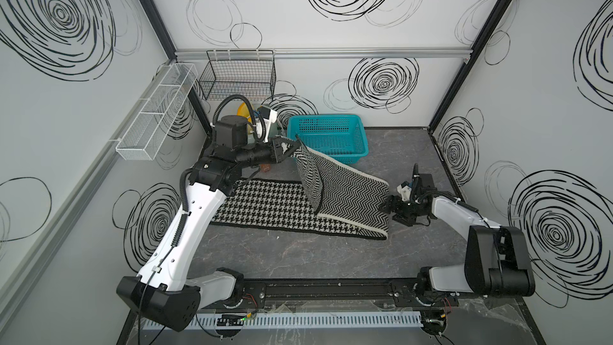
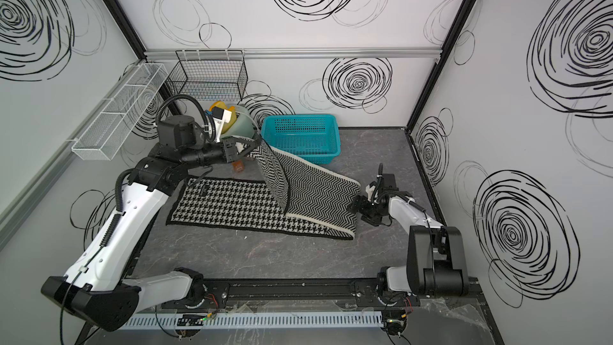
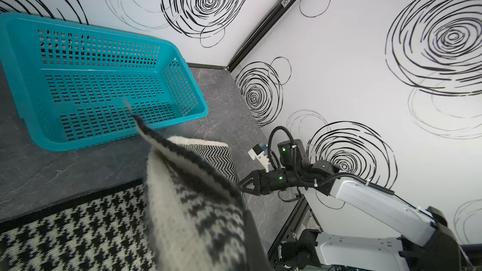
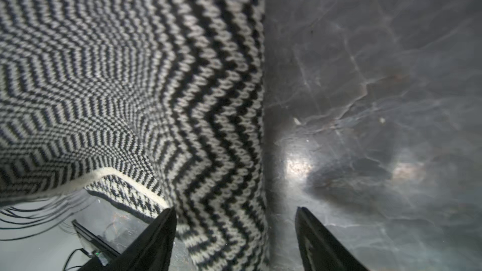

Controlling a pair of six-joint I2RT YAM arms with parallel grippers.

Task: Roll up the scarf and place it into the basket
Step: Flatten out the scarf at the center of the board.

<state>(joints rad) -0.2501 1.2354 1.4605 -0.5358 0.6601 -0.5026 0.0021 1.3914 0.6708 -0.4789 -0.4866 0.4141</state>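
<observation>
The scarf [image 1: 282,200] lies across the dark table, houndstooth face up on the left, folded back at the right so its chevron face [image 1: 351,187] shows. My left gripper [image 1: 292,147] is shut on one scarf end and holds it up by the front left corner of the turquoise basket [image 1: 323,117]. In the left wrist view the lifted cloth [image 3: 195,204] hides the jaws except one dark finger [image 3: 254,233]. My right gripper [image 1: 386,208] is low at the fold. Its fingers [image 4: 167,220] stand open, with the folded chevron edge [image 4: 221,178] between them.
A black wire basket [image 1: 237,77] and a white mesh rack [image 1: 156,114] hang on the walls at the back left. Yellow and pale green objects [image 2: 238,121] sit behind the left arm. A small brown item [image 1: 265,168] lies under the left wrist. The right wall is near the right arm.
</observation>
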